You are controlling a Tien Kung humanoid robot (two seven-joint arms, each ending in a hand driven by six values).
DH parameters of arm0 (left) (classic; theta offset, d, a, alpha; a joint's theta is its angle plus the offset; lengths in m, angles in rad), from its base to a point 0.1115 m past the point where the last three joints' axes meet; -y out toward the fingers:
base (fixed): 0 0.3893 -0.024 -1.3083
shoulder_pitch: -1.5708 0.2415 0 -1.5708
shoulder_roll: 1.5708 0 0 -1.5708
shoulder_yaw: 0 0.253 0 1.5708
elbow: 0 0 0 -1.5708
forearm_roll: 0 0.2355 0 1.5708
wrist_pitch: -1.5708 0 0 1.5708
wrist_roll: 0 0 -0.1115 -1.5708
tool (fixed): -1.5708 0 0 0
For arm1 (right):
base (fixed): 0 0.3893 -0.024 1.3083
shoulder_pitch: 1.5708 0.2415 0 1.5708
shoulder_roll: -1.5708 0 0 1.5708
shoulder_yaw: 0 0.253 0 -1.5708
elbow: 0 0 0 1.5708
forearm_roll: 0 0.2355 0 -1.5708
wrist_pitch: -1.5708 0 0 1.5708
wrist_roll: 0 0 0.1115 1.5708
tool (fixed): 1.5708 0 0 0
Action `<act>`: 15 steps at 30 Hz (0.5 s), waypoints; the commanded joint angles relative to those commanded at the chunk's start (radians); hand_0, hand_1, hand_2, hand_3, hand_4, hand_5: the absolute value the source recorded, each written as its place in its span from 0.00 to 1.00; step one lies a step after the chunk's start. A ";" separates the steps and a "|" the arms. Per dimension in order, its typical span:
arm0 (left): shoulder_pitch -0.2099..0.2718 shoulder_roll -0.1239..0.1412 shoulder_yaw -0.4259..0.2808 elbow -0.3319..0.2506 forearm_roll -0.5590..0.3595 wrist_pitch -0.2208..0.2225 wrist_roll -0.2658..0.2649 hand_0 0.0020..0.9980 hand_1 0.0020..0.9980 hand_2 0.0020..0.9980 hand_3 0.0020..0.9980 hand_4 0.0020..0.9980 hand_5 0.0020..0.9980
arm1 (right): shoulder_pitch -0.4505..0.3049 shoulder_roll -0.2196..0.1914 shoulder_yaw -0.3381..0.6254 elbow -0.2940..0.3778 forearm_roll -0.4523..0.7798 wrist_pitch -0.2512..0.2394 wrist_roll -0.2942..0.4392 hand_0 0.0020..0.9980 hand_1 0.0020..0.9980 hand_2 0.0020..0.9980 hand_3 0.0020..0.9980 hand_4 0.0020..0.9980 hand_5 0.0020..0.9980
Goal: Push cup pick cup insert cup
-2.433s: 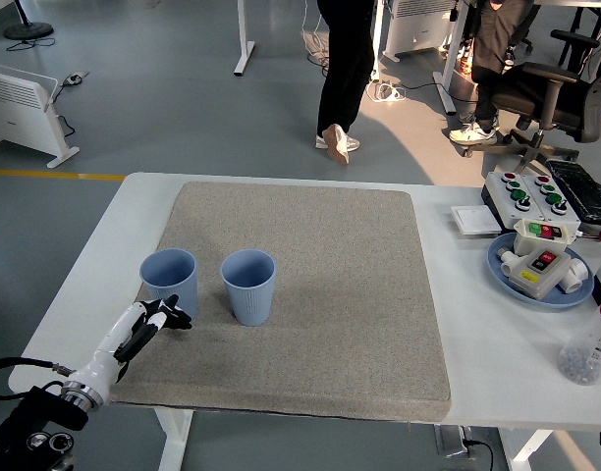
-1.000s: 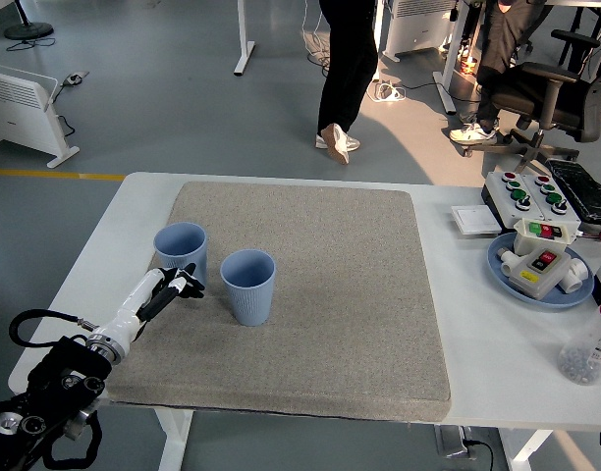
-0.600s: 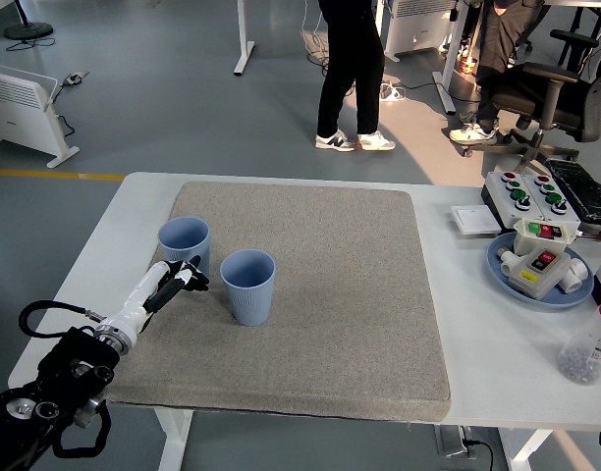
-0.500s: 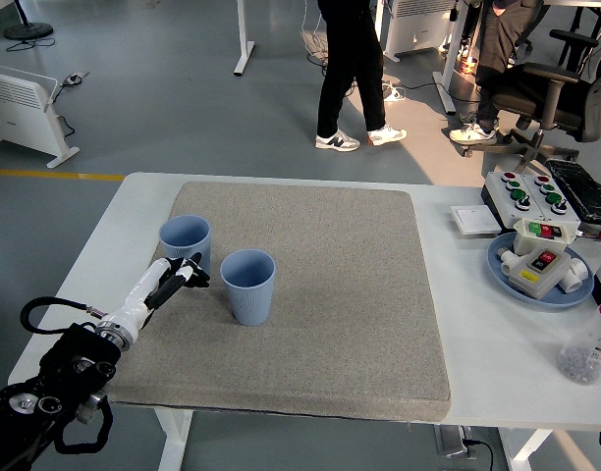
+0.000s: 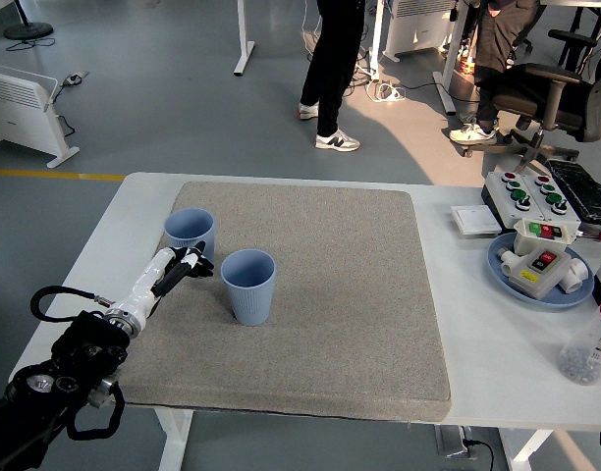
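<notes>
Your left hand has its fingers drawn together in a narrow, curled bunch, gripping nothing, with the black fingertips pressed against the near side of the far light-blue ribbed plastic cup. That cup stands upright near the left edge of the grey-beige textured mat, toward its far left part. The second light-blue ribbed plastic cup stands upright too, just beside the first, nearer to you and to its right, with a small gap between them. Your left arm runs in from the lower left corner, its white forearm lying low over the mat's left border.

The mat covers most of the white table. On the table's right side you have a round blue plate carrying a white switch box with red and green buttons, light grey-white boxes with green and red push buttons behind it, and a clear plastic bottle with a red cap at the right edge.

Beyond the table, a person in dark trousers stands on the grey floor.
</notes>
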 joint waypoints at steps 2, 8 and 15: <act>-0.006 -0.006 0.010 0.009 -0.015 0.002 -0.005 0.66 0.56 0.48 0.43 0.58 1.00 | 0.000 0.000 -0.003 0.000 0.000 0.001 0.000 0.53 0.55 0.55 0.53 0.04 0.78; -0.012 -0.006 0.016 0.016 -0.025 0.006 -0.007 0.66 0.56 0.48 0.43 0.58 1.00 | -0.001 0.000 -0.005 0.000 -0.002 0.002 0.000 0.53 0.55 0.55 0.53 0.04 0.78; 0.040 0.034 -0.095 -0.057 0.060 -0.001 0.010 0.66 0.56 0.48 0.43 0.58 1.00 | 0.001 -0.002 -0.007 0.000 -0.001 0.003 0.001 0.53 0.55 0.55 0.53 0.04 0.78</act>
